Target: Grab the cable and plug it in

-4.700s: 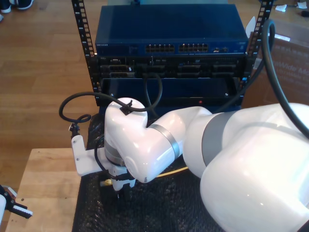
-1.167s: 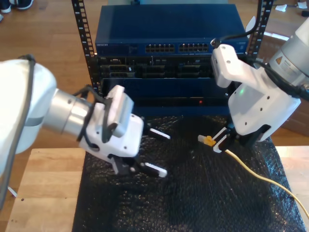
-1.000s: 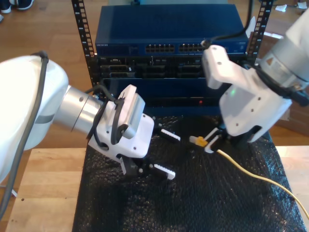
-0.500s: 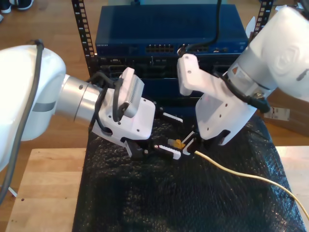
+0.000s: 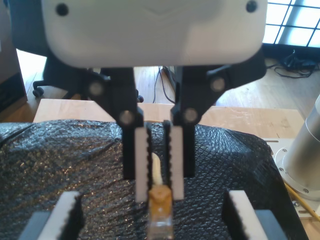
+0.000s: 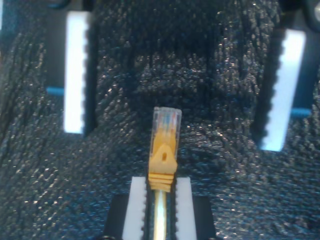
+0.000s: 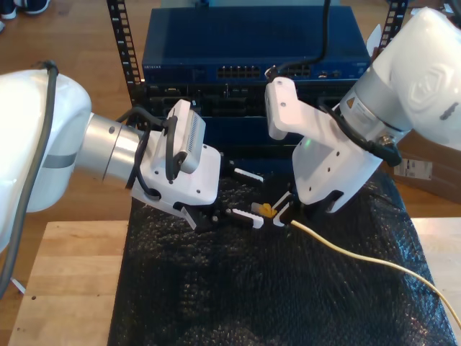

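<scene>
Second hand (image 7: 282,213) carried cable (image 7: 360,254) between first hand's (image 7: 241,196) spread fingers.

Wooden tabletop (image 7: 65,288) under a black mat

The crinkled black bubble-wrap mat (image 7: 274,288) lies on it; the yellow cable (image 7: 374,265) trails across the mat.

1. The cable (image 7: 360,254) crosses the black mat's (image 7: 238,295) right edge in the exterior view, then the picture ends. Its far end can't be seen.
2. My second gripper (image 7: 282,215) has its fingers mostly hidden under its white body in the exterior view.
3. The plug (image 5: 160,216) is blurry, and its tip is cut off in the first wrist view.
4. The holes in the blue box (image 7: 252,43) behind the mat's far edge are too small to count.
</scene>
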